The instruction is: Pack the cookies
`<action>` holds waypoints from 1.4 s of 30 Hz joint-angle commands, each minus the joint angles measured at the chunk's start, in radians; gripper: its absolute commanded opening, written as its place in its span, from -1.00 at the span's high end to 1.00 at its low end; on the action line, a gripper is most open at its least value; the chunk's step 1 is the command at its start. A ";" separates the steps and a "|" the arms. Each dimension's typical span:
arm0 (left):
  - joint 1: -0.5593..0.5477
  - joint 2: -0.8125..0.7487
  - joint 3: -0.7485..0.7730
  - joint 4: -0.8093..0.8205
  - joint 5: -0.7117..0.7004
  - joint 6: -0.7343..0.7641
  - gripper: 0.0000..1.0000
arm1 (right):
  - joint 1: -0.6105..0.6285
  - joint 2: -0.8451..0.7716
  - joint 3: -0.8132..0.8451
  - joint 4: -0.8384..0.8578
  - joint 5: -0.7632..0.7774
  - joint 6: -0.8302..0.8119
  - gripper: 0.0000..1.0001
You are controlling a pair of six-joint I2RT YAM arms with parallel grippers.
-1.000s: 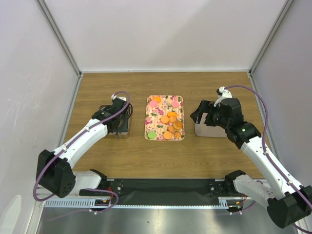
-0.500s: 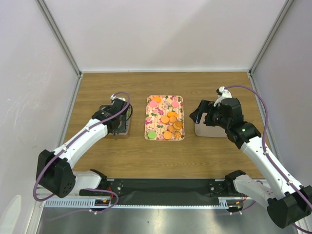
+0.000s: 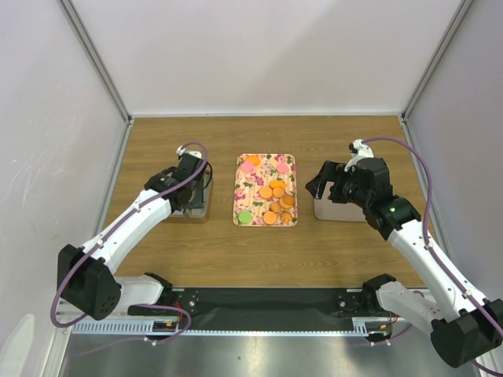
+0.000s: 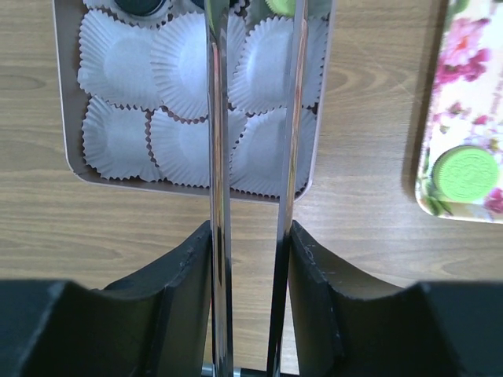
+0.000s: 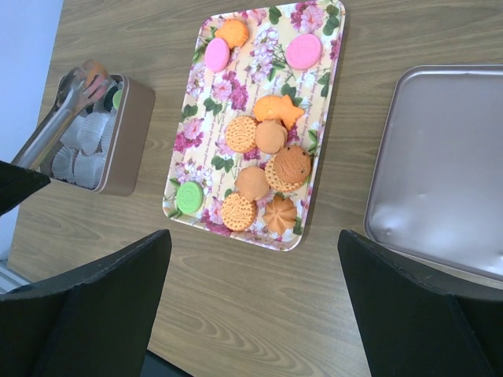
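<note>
Claw on the left (image 4: 251,236): clamped on metal tongs (image 4: 216,141), whose blades reach out over the open tin (image 5: 130,149) of white paper cups (image 4: 118,55). Something orange shows at the tong tips, too small to name. A dark cookie (image 4: 141,6) and a green cookie (image 4: 284,6) sit in the tin's far row. Right claw (image 5: 251,259): fingers wide apart, holding nothing, arm bent and hovering above the tabletop (image 5: 236,314) by the lid (image 5: 440,157). Eleven or so cookies (image 5: 271,135) lie on the floral tray (image 5: 259,71), between tin and lid. Packing barely begun, by my reckoning; most cups unfilled.
</note>
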 commanded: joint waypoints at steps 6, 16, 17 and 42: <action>-0.061 -0.104 0.106 -0.033 0.038 -0.012 0.14 | 0.001 -0.009 0.013 0.031 -0.004 0.008 -0.89; -0.360 0.002 0.169 -0.024 0.012 -0.127 0.14 | 0.001 -0.020 0.020 0.006 0.022 -0.009 -0.90; -0.392 0.031 0.171 -0.016 0.015 -0.130 0.14 | 0.001 -0.023 0.020 0.000 0.024 -0.009 -0.90; -0.500 0.298 0.222 0.038 0.045 -0.122 0.06 | -0.004 -0.054 0.017 -0.021 0.031 -0.024 -0.90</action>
